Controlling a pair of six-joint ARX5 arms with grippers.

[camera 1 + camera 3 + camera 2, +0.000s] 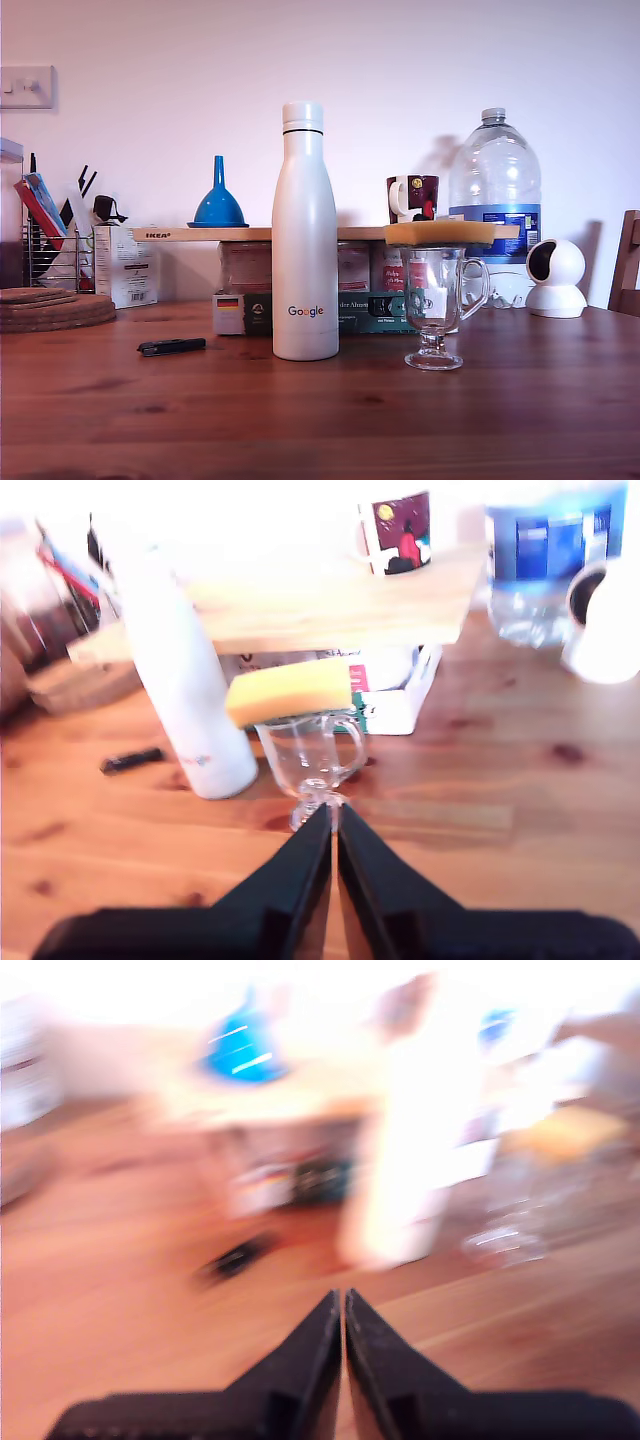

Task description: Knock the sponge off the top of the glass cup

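The sponge (440,233) lies flat on top of the glass cup (437,305), which stands on the table (320,420) at three o'clock from the white bottle (305,235). My second gripper (334,820) points at the cup's stem, jaws pressed together, holding nothing. My first gripper (343,1305) is likewise closed and empty, its view blurred.

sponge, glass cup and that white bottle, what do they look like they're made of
The sponge looks like soft yellow foam with a matte, slightly porous face. The glass cup is clear glass: the boxes behind show through it, and its foot and handle catch bright glints. The white bottle has an opaque, smooth satin coat with a printed logo; probably painted metal, though the look alone cannot settle it.
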